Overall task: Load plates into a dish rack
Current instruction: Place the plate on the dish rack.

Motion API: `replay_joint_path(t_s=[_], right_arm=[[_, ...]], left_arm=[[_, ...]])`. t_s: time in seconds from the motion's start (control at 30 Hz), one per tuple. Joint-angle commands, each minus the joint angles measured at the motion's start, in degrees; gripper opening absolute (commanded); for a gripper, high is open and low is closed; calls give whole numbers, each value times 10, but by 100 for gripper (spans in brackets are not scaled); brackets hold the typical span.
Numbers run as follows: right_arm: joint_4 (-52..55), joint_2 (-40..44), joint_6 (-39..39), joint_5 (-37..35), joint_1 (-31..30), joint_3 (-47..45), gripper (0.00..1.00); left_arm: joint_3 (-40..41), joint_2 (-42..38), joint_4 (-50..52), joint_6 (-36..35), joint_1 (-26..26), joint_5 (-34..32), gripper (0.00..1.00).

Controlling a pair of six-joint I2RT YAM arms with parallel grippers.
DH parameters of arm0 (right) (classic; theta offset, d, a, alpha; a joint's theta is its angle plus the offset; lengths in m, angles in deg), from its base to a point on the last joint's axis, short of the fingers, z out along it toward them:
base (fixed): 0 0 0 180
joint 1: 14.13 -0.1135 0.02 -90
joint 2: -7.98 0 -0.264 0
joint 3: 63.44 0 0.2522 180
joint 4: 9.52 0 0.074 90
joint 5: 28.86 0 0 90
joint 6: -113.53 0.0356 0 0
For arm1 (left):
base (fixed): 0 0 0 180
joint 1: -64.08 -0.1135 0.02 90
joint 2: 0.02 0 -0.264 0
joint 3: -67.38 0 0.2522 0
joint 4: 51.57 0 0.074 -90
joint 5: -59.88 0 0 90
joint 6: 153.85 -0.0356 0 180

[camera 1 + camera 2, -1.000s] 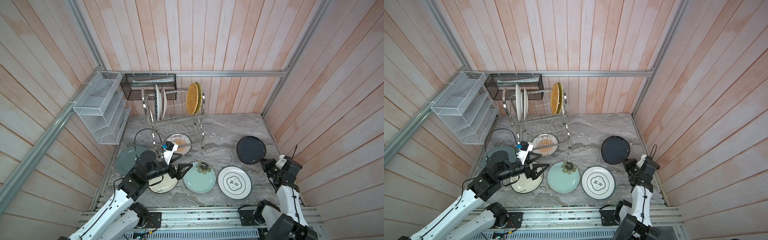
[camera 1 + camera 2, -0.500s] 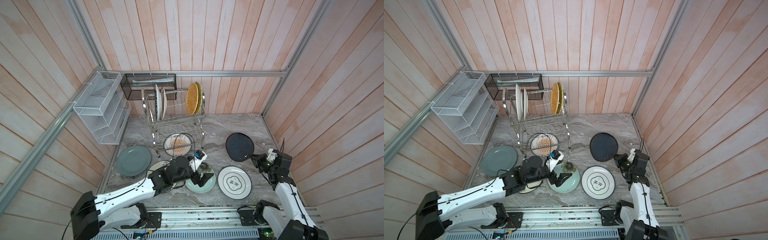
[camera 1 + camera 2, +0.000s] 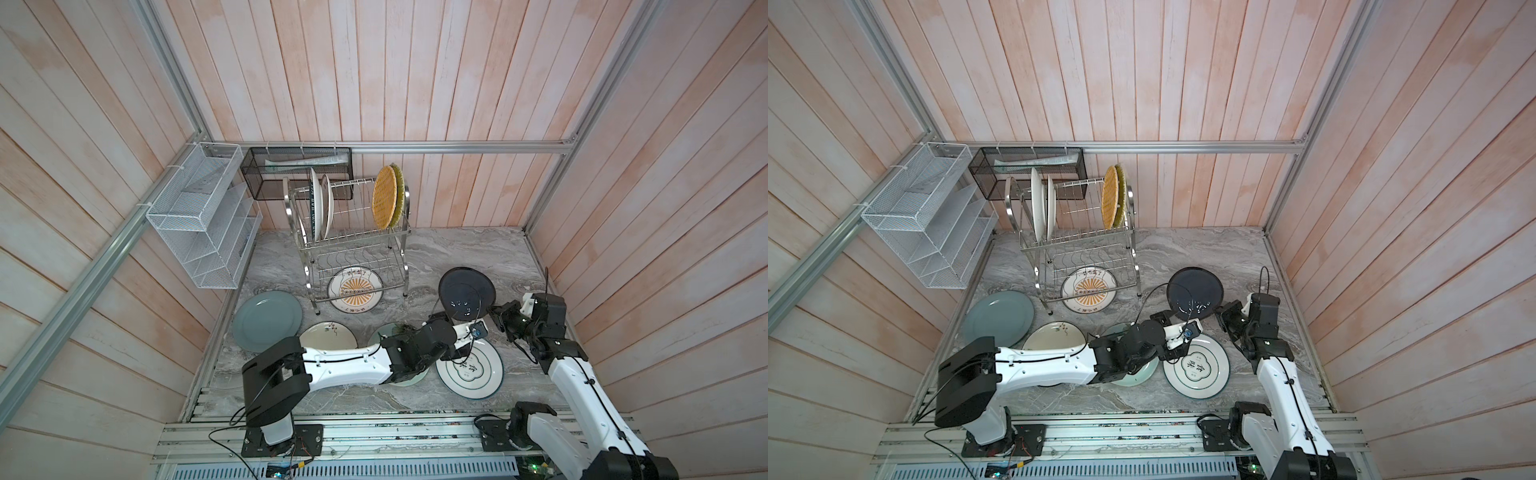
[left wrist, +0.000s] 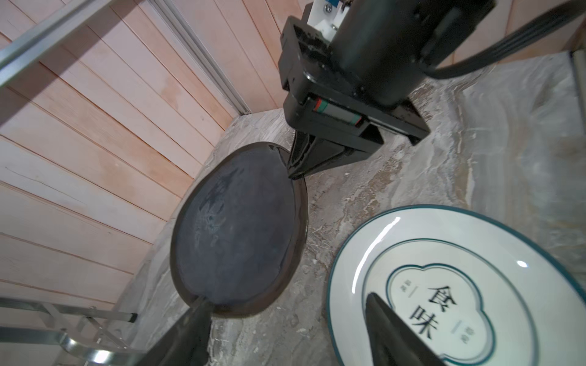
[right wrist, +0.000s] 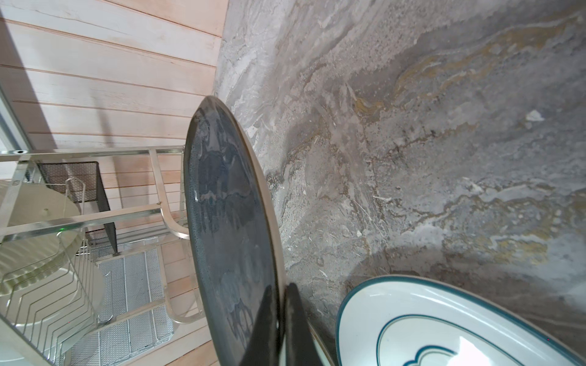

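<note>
My right gripper (image 5: 280, 304) is shut on the rim of the black plate (image 3: 466, 293) and holds it tilted up off the marble. In the left wrist view my left gripper (image 4: 285, 299) stands open. One finger (image 4: 193, 323) is at the black plate's (image 4: 234, 228) near rim. The other finger hangs over the white lettered plate (image 4: 444, 285). The steel dish rack (image 3: 353, 232) at the back holds two white plates (image 3: 320, 208) and woven yellow plates (image 3: 384, 203) upright. A sunburst plate (image 3: 355, 289) lies under it.
A grey-blue plate (image 3: 267, 320), a cream floral plate (image 3: 328, 336) and a pale blue plate (image 3: 386, 332) lie flat under or beside the left arm. A white mesh basket (image 3: 199, 216) and a black mesh box (image 3: 297, 166) hang on the walls.
The left arm has swung right from the cream plate to the black plate, its jaws narrowing. The right gripper has raised and tilted the black plate and carried it leftward.
</note>
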Motion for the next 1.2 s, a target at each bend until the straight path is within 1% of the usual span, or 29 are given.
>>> replay_joint_path(t_s=[0.0,0.2,0.23,0.3,0.37,0.5,0.63,0.77,0.83,1.0,1.13,1.17], right_arm=[[-26,9,25,-10,-13,45,0],[-27,7,34,-15,-31,47,0],[-28,7,35,-15,-33,47,0],[-27,8,36,-16,-37,47,0],[-25,10,36,-19,-40,47,0],[-15,15,36,-25,-44,51,0],[-9,21,37,-28,-46,52,0],[-8,26,42,-27,-48,52,0],[-9,27,44,-25,-52,52,0],[-17,26,45,-24,-66,59,0],[-19,21,41,-27,-66,63,45],[-19,19,41,-30,-66,65,54]], left_arm=[[-29,37,-45,-95,3,-48,73],[-59,99,-59,-185,2,-52,64],[-66,110,-58,-195,1,-57,62],[-84,129,-57,-205,-1,-62,53],[-96,146,-61,-209,-4,-61,49],[-129,185,-69,-227,-7,-90,33],[-154,215,-91,-252,-7,-137,22],[-166,228,-110,-265,-9,-175,0],[-165,227,-114,-265,-10,-183,0],[-132,194,-131,-253,-8,-170,0],[-101,162,-140,-241,-8,-158,0],[-93,154,-140,-238,-8,-157,0]])
